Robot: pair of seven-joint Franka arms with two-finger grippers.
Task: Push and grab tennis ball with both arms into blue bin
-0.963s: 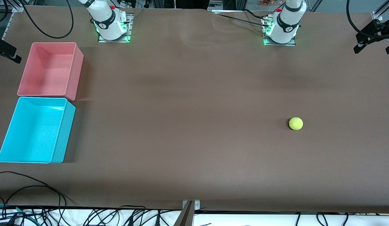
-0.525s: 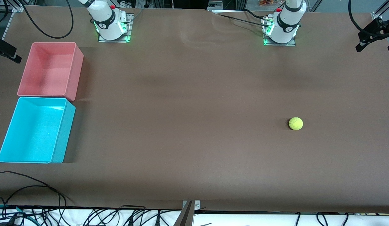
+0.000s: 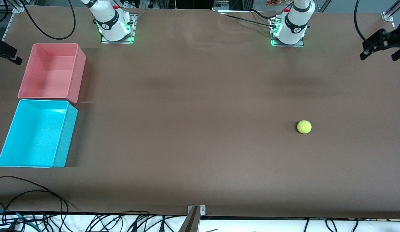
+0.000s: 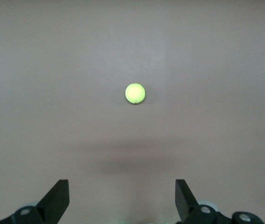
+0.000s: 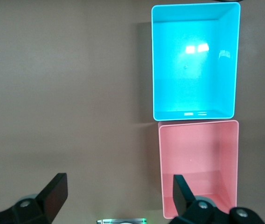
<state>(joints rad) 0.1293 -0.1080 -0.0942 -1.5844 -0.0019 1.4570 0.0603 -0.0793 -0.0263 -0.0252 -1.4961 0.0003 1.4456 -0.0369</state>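
Observation:
The tennis ball [image 3: 304, 126] lies alone on the brown table toward the left arm's end, nearer to the front camera than the left arm's base [image 3: 288, 29]. It also shows in the left wrist view [image 4: 135, 93]. The blue bin [image 3: 32, 135] stands empty at the right arm's end, and shows in the right wrist view [image 5: 195, 60]. My left gripper [image 4: 122, 183] is open and empty, high over the table with the ball ahead of it. My right gripper [image 5: 119, 177] is open and empty, high over the table beside the bins. Both grippers show in the front view.
An empty pink bin [image 3: 50, 71] stands against the blue bin, farther from the front camera. The right arm's base [image 3: 113, 24] is at the table's back edge. My left gripper hangs at the left arm's end. Cables [image 3: 32, 199] lie along the front edge.
The ball and both bins have not moved. My left gripper has shifted a little.

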